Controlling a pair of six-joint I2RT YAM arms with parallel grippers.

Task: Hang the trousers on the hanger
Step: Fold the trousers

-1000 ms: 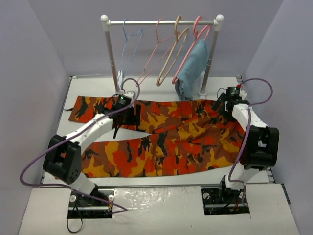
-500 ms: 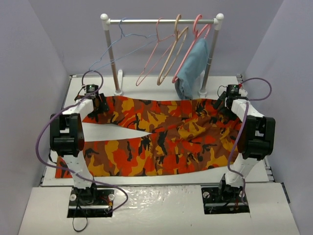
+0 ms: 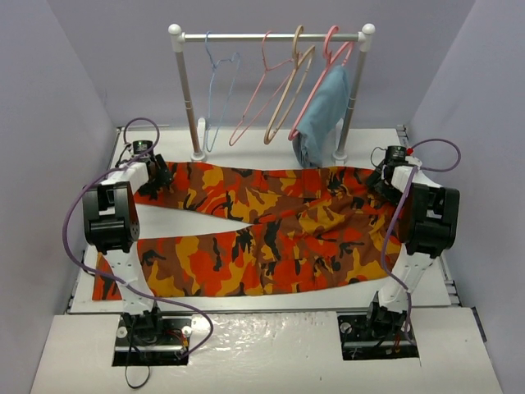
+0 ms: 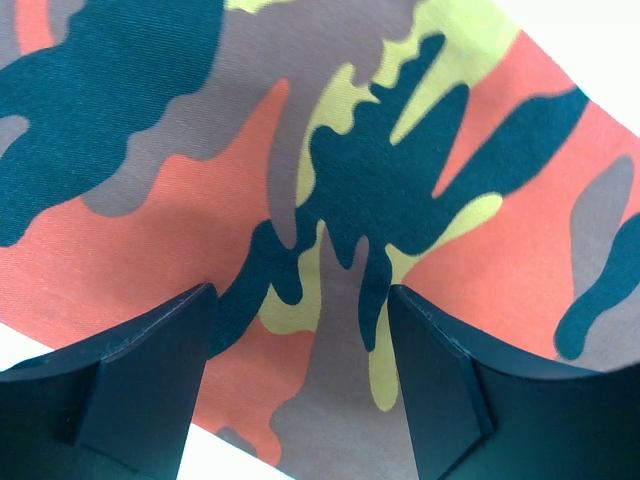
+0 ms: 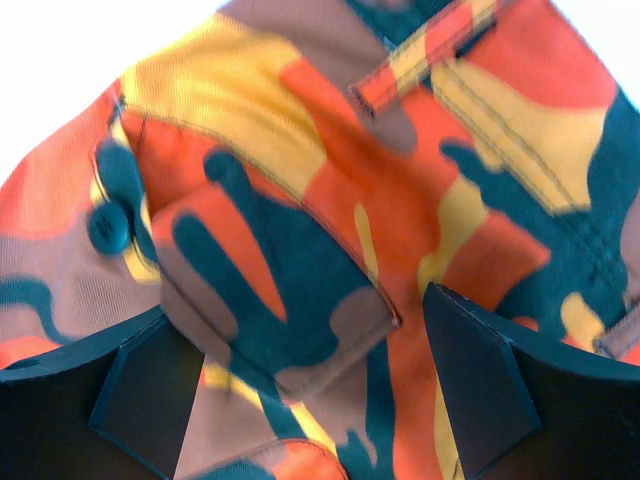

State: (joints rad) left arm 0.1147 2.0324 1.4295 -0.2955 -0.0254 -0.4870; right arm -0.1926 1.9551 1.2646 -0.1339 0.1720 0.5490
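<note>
The camouflage trousers (image 3: pixel 271 238) lie flat on the white table (image 3: pixel 168 220), legs pointing left and waist at the right. My left gripper (image 3: pixel 156 176) is open and sits low over the far leg's cuff end; the left wrist view shows fabric (image 4: pixel 330 150) between its fingers (image 4: pixel 150 380) near the hem edge. My right gripper (image 3: pixel 381 176) is open over the far waist corner; the right wrist view shows a button, a pocket flap and a belt loop (image 5: pixel 330 180). The light-blue wire hanger (image 3: pixel 212 67) hangs on the rail, at its left end.
A rack with white posts (image 3: pixel 185 90) stands at the back of the table. Pink hangers (image 3: pixel 264 86), a tan hanger (image 3: pixel 289 90) and a folded light-blue garment (image 3: pixel 322 111) hang on it. Lilac walls close in on both sides.
My left arm has swung from the middle of the trousers to the far leg's cuff. The blue hanger swung out to the left and hangs straight again. The right gripper shifted slightly right.
</note>
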